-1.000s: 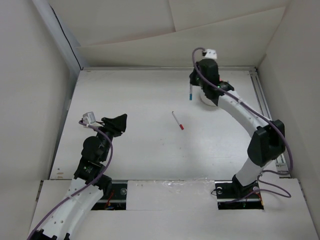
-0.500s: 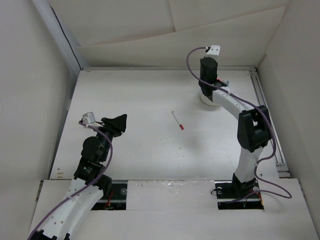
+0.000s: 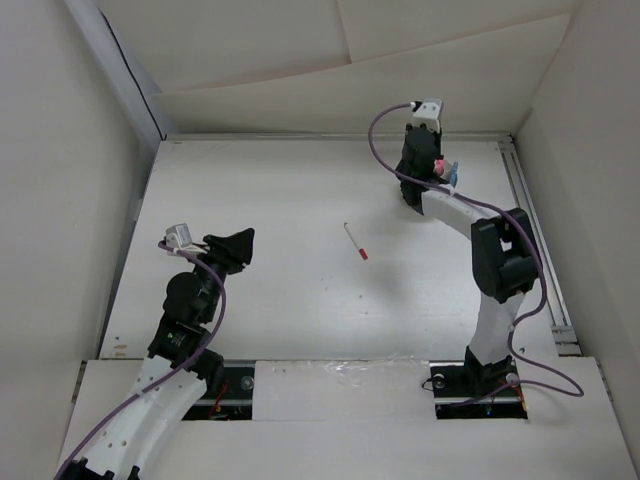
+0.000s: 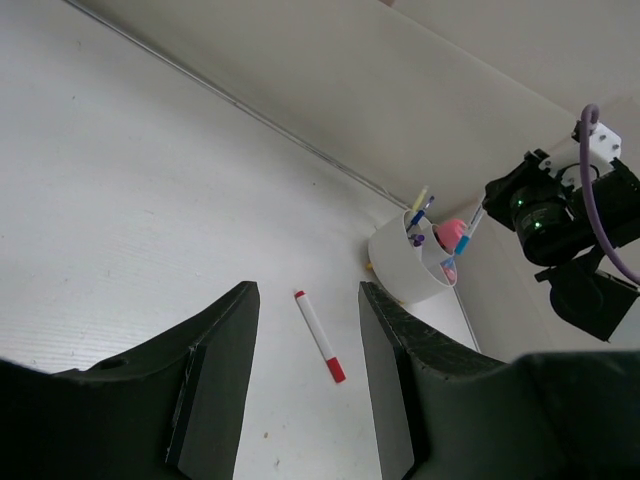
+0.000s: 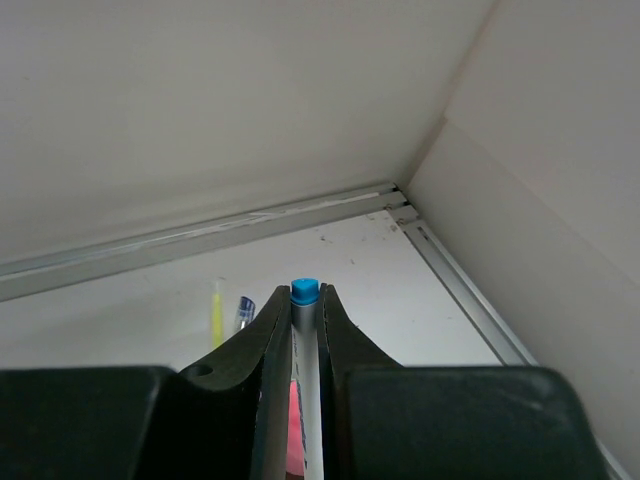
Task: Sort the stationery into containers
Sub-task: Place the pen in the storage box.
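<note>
- Since a second ago, the right arm has swung from the left side of the tub to a spot over it, carrying the blue-capped pen (image 5: 305,291). The left arm has not shifted.
- The blue-capped pen lies lengthwise between the fingers, its cap poking just past their tips, above the tub.
- The right gripper (image 5: 304,310) is closed tight on this pen.
- The round white tub (image 4: 400,270) already holds a yellow pen (image 4: 421,198) and a pink-capped glue stick (image 4: 452,235).
- The step in hand looks like dropping the pen in. To do it well, line the pen up with the compartment where the other pens stand. Keep clear of the glue stick and lower the pen inside the tub wall before letting go, so it cannot bounce out.
- A red-capped pen (image 3: 356,241) lies flat on the table, well apart from the tub and not yet sorted.
- The left gripper (image 4: 307,290) waits farthest from the tub, jaws apart and empty, looking toward the red-capped pen.
</note>
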`<state>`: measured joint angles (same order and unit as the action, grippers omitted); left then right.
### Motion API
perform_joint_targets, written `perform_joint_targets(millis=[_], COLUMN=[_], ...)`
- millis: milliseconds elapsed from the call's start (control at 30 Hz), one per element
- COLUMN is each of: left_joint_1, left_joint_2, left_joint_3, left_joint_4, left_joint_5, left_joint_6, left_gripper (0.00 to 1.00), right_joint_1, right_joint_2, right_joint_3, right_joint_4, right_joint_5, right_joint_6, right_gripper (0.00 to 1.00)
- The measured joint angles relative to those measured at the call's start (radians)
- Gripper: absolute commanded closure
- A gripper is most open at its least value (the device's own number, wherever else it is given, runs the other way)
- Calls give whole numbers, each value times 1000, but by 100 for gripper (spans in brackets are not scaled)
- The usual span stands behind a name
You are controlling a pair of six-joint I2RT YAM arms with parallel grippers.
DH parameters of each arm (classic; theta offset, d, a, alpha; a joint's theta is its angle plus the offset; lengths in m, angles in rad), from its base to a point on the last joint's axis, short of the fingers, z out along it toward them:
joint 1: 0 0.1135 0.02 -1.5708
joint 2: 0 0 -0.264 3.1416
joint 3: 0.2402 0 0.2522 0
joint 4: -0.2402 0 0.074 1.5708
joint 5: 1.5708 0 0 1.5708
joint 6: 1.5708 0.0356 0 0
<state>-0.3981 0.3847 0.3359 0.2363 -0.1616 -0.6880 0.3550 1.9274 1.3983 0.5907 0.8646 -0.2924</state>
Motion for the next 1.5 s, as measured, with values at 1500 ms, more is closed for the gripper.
perform_joint_targets(millis=[1500], left_joint_1=[0], left_joint_2=[-8], left_joint_3=[0], left_joint_4=[-2], left_joint_5=[-8], left_joint_6=[0], left_gripper=[59], right_joint_1=[98], right_joint_2=[158], right_joint_3=[-59], right_joint_4=[431], right_joint_5=[172], right_joint_6=[-277], right_gripper=[100])
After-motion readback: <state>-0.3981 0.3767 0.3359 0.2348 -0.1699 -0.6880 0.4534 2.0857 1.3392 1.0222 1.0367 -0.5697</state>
